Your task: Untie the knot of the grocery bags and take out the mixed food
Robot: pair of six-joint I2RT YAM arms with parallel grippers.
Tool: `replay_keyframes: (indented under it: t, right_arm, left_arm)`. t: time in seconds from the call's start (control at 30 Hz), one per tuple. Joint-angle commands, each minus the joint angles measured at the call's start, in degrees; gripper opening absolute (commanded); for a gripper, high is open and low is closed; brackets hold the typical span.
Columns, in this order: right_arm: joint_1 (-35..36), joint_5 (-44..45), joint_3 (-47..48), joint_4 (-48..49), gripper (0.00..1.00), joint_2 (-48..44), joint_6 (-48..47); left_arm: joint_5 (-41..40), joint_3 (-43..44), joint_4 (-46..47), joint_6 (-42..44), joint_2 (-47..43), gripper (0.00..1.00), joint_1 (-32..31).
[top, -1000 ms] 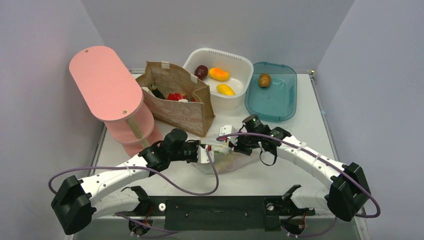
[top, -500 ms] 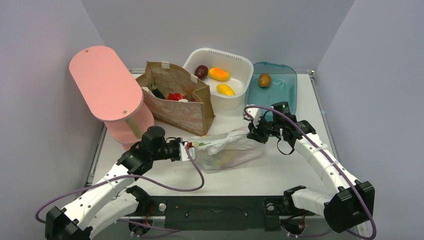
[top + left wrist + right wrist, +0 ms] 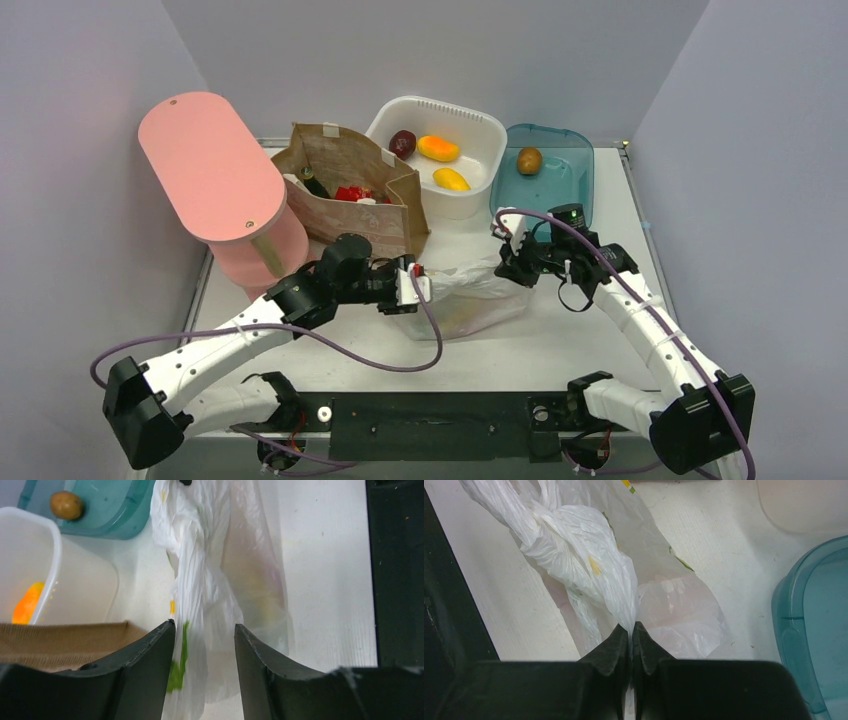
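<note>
White counter [image 3: 560,345], grey walls [image 3: 400,50]: right end effector [image 3: 631,630] clamps the grocery bag [image 3: 475,300]; left end effector [image 3: 204,630] stands apart around its twisted neck.

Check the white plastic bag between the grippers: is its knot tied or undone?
Tied. The grocery bag is bunched into a knot; the right gripper pinches one end, the left gripper stands open around the other.

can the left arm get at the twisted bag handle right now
Probably yes: the left gripper stands open around the twisted handle of the grocery bag, nothing between; the right gripper pinches the other end.
</note>
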Motion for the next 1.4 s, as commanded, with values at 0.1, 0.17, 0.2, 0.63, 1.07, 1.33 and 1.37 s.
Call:
replay_keyframes:
  t: [0.1, 0.17, 0.2, 0.63, 1.07, 1.33, 1.37]
  right_arm:
    - [1.78, -1.45, 1.83, 2.04, 0.00, -2.84, -0.20]
    - [1.88, -1.22, 1.20, 2.00, 0.00, -3.77, -0.76]
    - [1.87, -0.59, 0.97, 1.96, 0.00, -4.11, -1.02]
    - [-12.27, -2.06, 0.35, -0.92, 0.00, -3.05, 0.87]
    - [0.67, -1.39, 4.99, 0.42, 0.78, -2.35, 4.11]
    - [3.25, 9.10, 6.99, 4.17, 0.58, 6.16, 7.22]
    - [3.00, 10.07, 7.44, 4.20, 0.38, 6.75, 7.23]
  left_arm:
    - [-5.70, 6.32, 6.73, -4.01, 8.41, 0.48, -4.91]
    - [-7.00, 7.22, 6.82, -4.12, 9.86, 0.35, -5.11]
    - [-7.37, 7.42, 6.20, -4.10, 9.98, 0.27, -4.97]
    - [5.50, -7.17, -16.92, 15.06, -11.85, 0.00, 15.25]
    - [4.92, -4.99, -4.21, 8.29, -8.66, 0.00, 11.57]
    - [3.38, -7.20, -3.35, 12.42, -11.42, 0.00, 8.99]
    - [3.49, -7.18, -4.14, 13.22, -12.15, 0.00, 9.00]
